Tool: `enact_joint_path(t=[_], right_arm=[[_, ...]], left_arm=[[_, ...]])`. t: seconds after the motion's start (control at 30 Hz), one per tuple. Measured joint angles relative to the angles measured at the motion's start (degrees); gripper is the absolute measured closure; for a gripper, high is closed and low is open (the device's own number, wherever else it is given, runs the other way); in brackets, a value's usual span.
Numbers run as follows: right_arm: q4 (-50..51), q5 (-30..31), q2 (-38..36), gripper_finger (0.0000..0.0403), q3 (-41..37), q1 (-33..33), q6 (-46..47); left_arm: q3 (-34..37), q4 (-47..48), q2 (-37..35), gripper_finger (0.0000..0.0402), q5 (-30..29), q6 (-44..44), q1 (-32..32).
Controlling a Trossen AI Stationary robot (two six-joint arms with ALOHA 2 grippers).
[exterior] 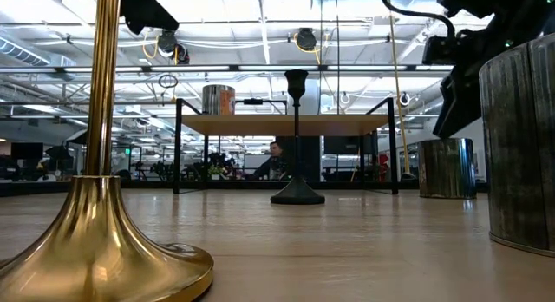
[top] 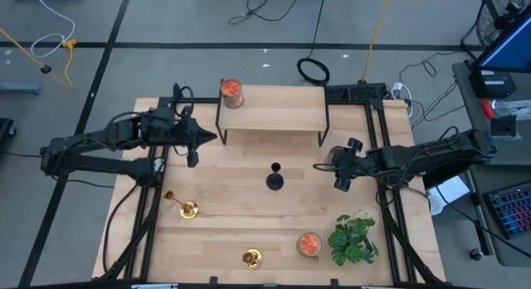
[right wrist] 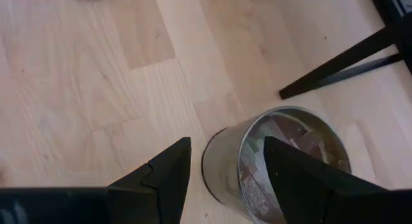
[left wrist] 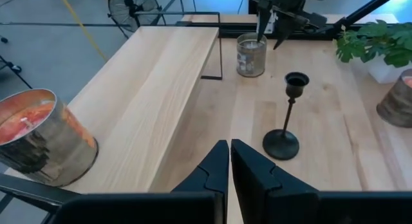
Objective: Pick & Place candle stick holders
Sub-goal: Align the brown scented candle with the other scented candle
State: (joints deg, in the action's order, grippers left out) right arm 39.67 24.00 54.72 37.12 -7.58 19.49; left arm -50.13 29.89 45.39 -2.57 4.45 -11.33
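Here, one orange-filled jar point(top: 231, 91) sits on the shelf point(top: 274, 115) at upper centre, another point(top: 309, 243) at lower right beside the plant point(top: 354, 237). The right tool point(right wrist: 222, 169) hangs open over a greyish jar point(right wrist: 283, 166) — left tool point(left wrist: 230, 169) closed, empty. No labels readable.

Overhead and table-level views share the black holder point(top: 275, 178), near the left wrist camera.

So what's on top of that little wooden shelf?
One jar with orange contents stands on the wooden shelf, near its left end. The tabletop beneath the shelf is hidden from above.
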Motion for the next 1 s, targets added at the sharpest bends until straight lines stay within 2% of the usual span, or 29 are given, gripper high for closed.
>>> enact_joint_path(t=[0.5,0.63,0.8,0.87,1.0], right_arm=[[2.8,-0.1,4.2,0.0263,0.0,2.3,2.8],[2.4,-0.2,4.3,0.0305,0.0,2.3,2.5],[2.2,-0.3,4.3,0.0382,0.0,2.3,2.4],[2.0,-1.7,4.3,0.0395,0.0,2.4,2.0],[-0.5,-2.9,4.2,0.0396,-0.1,2.2,0.2]], left_arm=[[0.0,0.0,0.0,0.0376,0.1,-0.1,2.1],[0.0,-0.1,0.0,0.0376,-0.1,-0.1,2.1],[0.0,-0.1,0.0,0.0376,-0.2,-0.1,2.1],[0.0,-0.2,0.0,0.0376,-0.2,-0.5,2.1],[0.0,-0.2,-0.1,0.0376,-0.3,-0.8,2.1]])
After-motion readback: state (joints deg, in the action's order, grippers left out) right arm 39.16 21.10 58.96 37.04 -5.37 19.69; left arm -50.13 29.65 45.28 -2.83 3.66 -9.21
